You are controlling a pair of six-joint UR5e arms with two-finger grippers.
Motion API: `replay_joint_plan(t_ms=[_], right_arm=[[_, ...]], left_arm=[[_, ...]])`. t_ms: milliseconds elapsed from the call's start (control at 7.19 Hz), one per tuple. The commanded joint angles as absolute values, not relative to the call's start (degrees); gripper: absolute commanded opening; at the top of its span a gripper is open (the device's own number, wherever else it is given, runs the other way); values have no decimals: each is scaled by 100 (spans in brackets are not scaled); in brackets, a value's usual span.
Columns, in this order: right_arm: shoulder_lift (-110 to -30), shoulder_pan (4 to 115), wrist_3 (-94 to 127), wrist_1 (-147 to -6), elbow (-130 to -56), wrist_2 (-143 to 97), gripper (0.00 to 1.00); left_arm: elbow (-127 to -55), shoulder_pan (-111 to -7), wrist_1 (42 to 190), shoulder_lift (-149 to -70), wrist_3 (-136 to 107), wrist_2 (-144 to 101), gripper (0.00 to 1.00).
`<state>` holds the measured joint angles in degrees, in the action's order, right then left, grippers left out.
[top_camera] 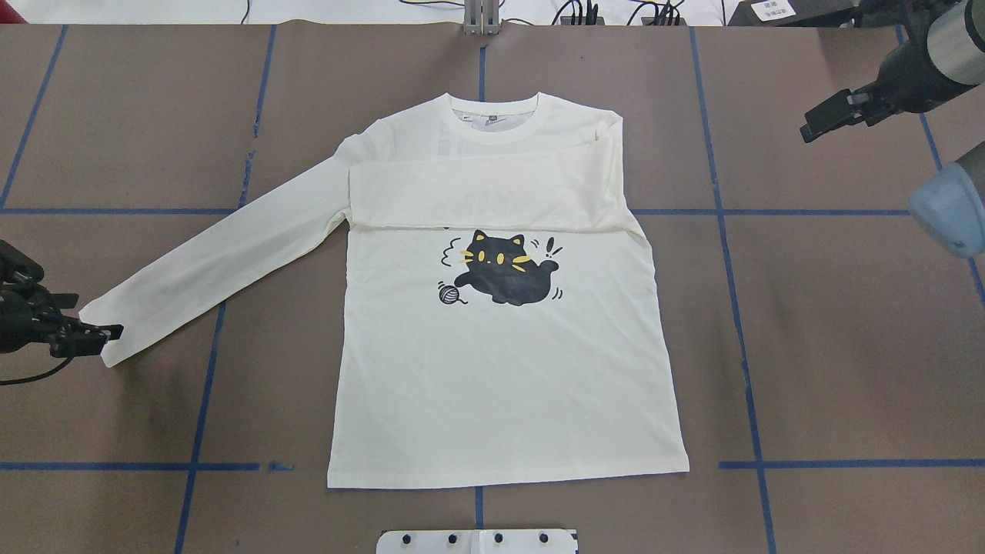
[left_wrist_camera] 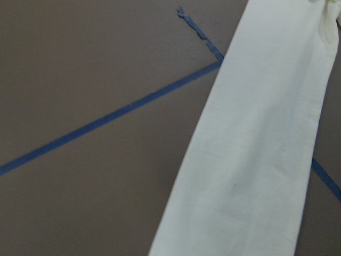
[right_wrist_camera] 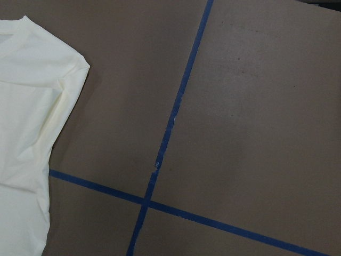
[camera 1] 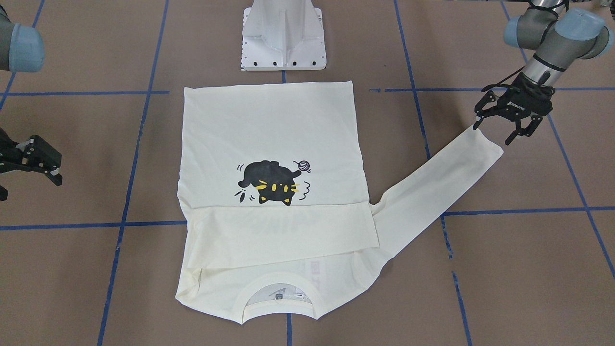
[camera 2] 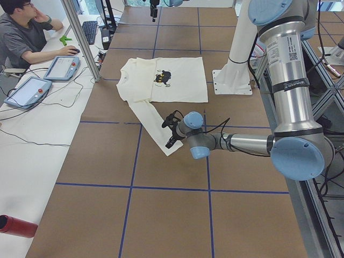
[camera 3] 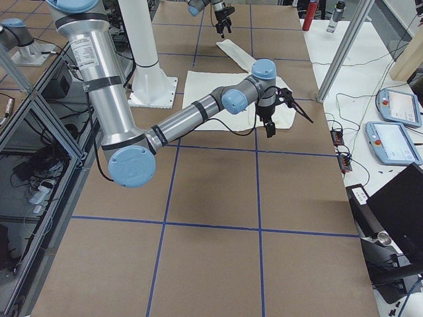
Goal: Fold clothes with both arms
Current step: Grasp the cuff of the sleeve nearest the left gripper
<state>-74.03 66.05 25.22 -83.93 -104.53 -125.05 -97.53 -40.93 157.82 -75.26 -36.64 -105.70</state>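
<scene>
Your left gripper (camera 1: 492, 134) is hovering with its jaws spread at the cuff of the outstretched sleeve (camera 1: 432, 192), clamping nothing. From it, the sleeve is running diagonally away toward the shoulder of the cream cat-print T-shirt (camera 1: 269, 129), which is lying flat with its other sleeve folded across the chest. Your right gripper (camera 1: 30, 188) is hanging with its jaws spread too, well apart beyond the shirt's far side, so the left arm looks the one to take the sleeve.

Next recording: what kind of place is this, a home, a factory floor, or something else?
Most likely a robotics lab set up for recording: robot arms on a white pedestal base, a table gridded with blue tape, and beside it a person at a desk with teach pendants.
</scene>
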Motion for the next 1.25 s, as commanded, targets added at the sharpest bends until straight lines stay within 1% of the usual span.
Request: replay_joint_plan(t_ms=[0,139,556,695,835,974,1113], right_arm=[[-7444,6618,2549,-8385,-10485,-12498,100],[-7436,6618,2549,-8385,-10477,-12498,100],[-7436,6609,2549,-8385,-10477,-12489,100],[-7436,6618,2549,-8385,-10477,-12489,100],[-7427,6618,2549,-8385,-10477,-12489,100],[-7427,6609,2558,-8385,-10477,-12489,100],[-7427,6609,2558,-8385,-10477,-12489,100]], left_arm=[[-9773,-3614,15776,-7305,-3735,-10101,88],[-9765,-3438,15750,-7304,-3735,-9968,79],[-9765,-3278,15750,-7286,-3735,-9844,79],[-9756,-3278,15741,-7286,-3735,-9835,73],[-9756,-3278,15741,-7277,-3735,-9765,62],[-9747,-3278,15698,-7269,-3735,-9712,46],[-9730,-3278,15680,-7269,-3735,-9668,22]])
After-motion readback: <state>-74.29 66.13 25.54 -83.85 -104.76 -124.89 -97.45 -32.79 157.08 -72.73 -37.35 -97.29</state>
